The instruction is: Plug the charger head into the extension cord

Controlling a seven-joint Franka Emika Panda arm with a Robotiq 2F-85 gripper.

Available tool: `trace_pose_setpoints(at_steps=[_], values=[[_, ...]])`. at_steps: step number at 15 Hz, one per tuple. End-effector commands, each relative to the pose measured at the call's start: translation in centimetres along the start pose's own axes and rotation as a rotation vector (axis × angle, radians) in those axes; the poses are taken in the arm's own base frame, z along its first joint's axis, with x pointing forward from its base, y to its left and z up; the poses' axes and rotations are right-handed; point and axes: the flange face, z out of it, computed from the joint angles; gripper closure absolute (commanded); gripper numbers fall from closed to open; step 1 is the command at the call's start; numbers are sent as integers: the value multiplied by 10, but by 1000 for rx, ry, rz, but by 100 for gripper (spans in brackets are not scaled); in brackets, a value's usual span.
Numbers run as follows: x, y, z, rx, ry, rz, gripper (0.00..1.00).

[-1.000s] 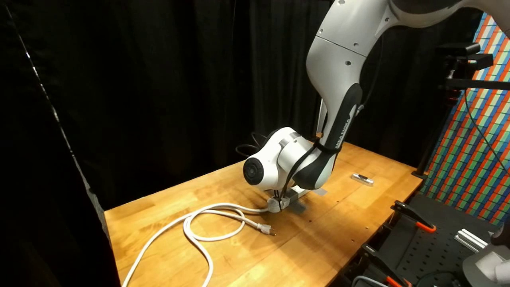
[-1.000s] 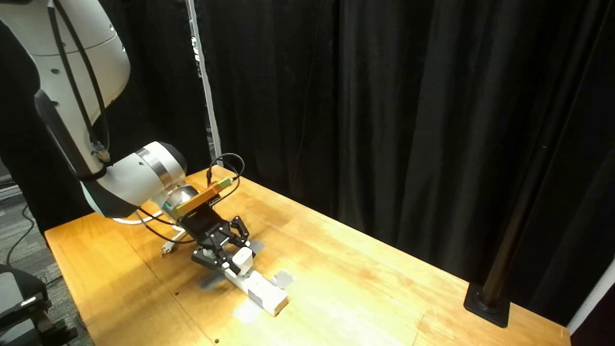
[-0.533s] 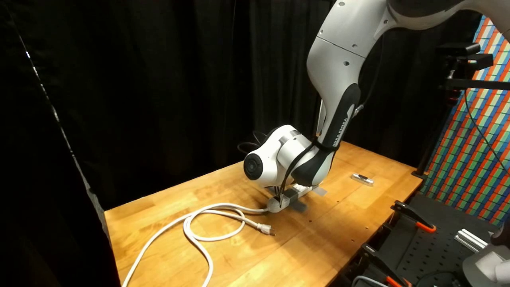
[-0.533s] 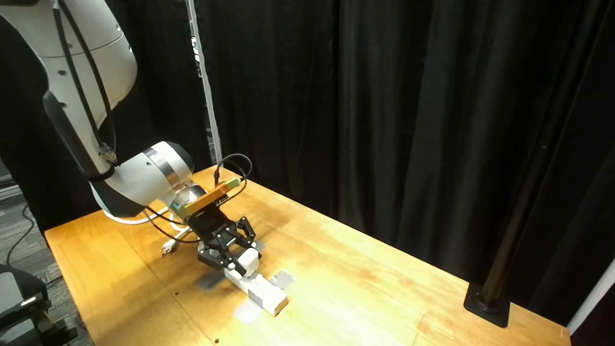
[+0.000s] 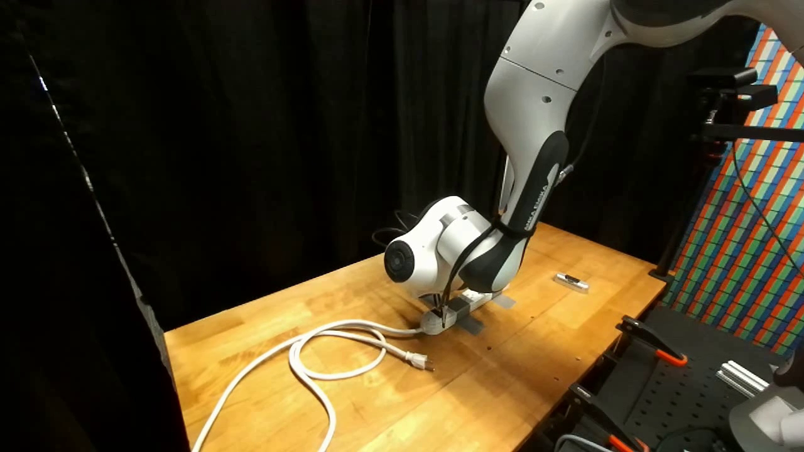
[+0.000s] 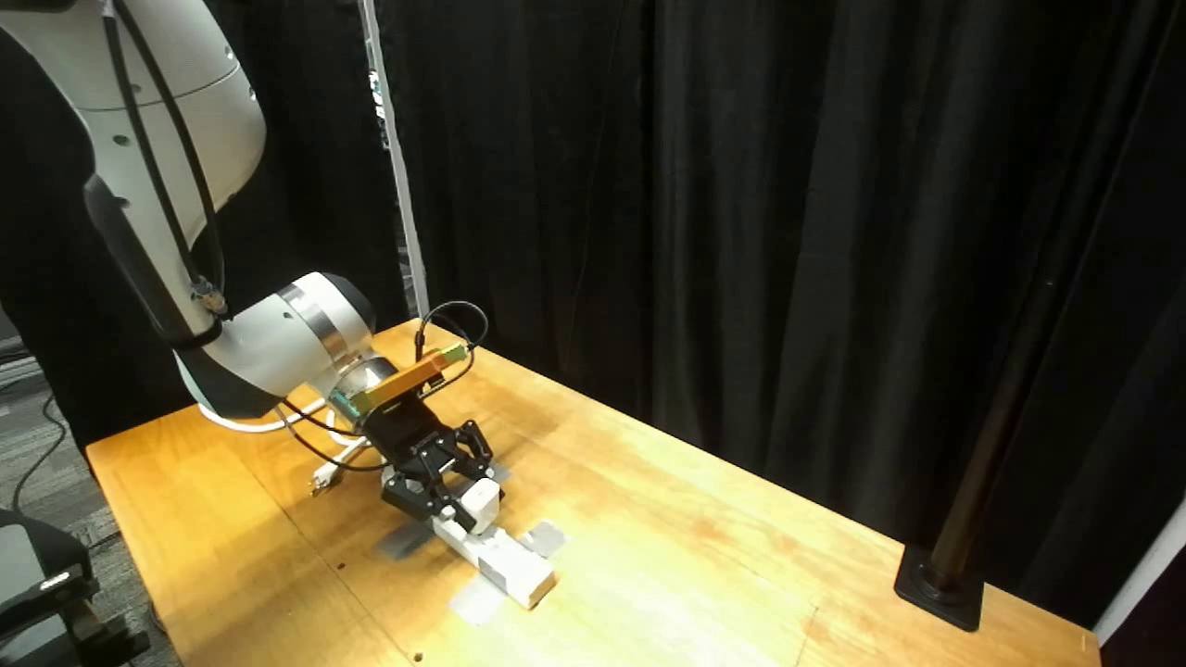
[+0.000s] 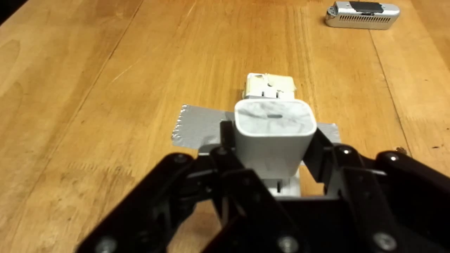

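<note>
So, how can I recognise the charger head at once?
On the wooden table, grey tape crosses the long white extension cord. Over it, the hand grips the charger head, also white, but short and boxy, with one slot in its end.

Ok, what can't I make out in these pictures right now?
Underside of the charger head, and whether it's seated: wrist view, hidden by its body.
Socket beneath it on the power strip: wrist view, covered by the charger head.
Gap between them: in an exterior view, gripper blocks part; rest too small.
White cable past the bottom edge: cut off in an exterior view.
</note>
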Motion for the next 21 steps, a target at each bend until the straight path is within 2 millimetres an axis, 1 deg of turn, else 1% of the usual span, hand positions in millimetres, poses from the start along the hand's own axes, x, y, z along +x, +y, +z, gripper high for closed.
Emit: trace_pose_setpoints(at_steps=[1, 10, 17, 21], values=[[9, 1, -1, 6, 25, -38, 77], [17, 0, 2, 12, 36, -64, 77], [28, -7, 4, 23, 23, -29, 77], [33, -7, 5, 36, 21, -19, 77]])
